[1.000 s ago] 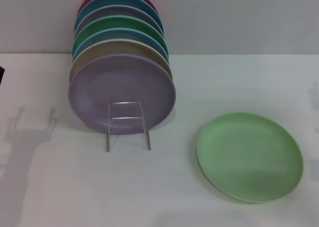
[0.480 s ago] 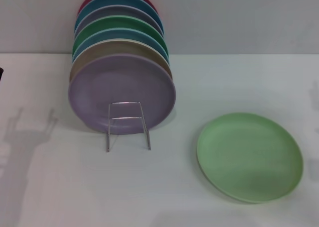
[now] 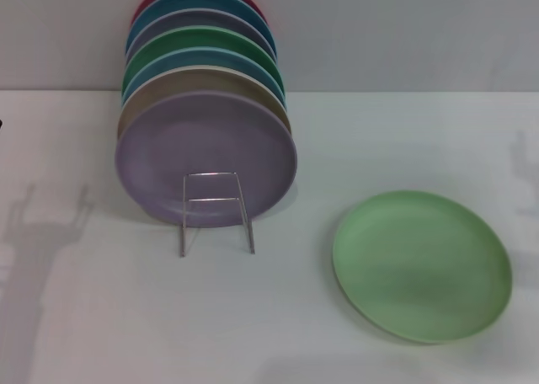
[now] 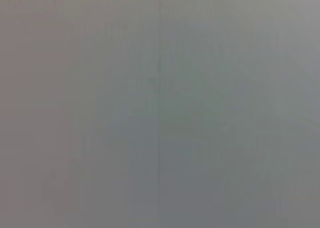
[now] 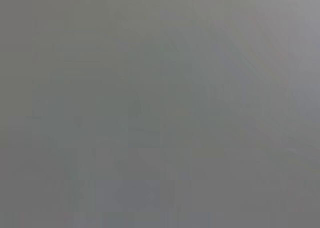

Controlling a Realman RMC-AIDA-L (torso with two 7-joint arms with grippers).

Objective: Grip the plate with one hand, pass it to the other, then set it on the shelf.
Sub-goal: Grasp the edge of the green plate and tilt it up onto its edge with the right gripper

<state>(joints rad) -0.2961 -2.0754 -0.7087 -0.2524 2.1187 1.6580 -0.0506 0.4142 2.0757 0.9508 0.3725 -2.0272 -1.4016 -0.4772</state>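
Observation:
The light-green plate (image 3: 422,265) lies flat on the white table at the front right in the head view. The silver wire shelf (image 3: 216,212) stands left of centre, its upright front loop and crossbar in front of a lilac plate (image 3: 206,159) that leans in it. Neither gripper shows in the head view. Only a shadow of the left arm falls on the table at the far left. Both wrist views show plain grey with no plate, shelf or fingers.
Several more plates stand upright in a row behind the lilac one: tan, blue, darker green (image 3: 202,43), grey-lilac, blue and red. A grey wall runs along the back. The white table (image 3: 269,333) stretches between the shelf and the light-green plate.
A dark tip at the far left edge of the head view has slipped almost out of the frame. The arm shadow on the left has shifted slightly. The plates have not moved.

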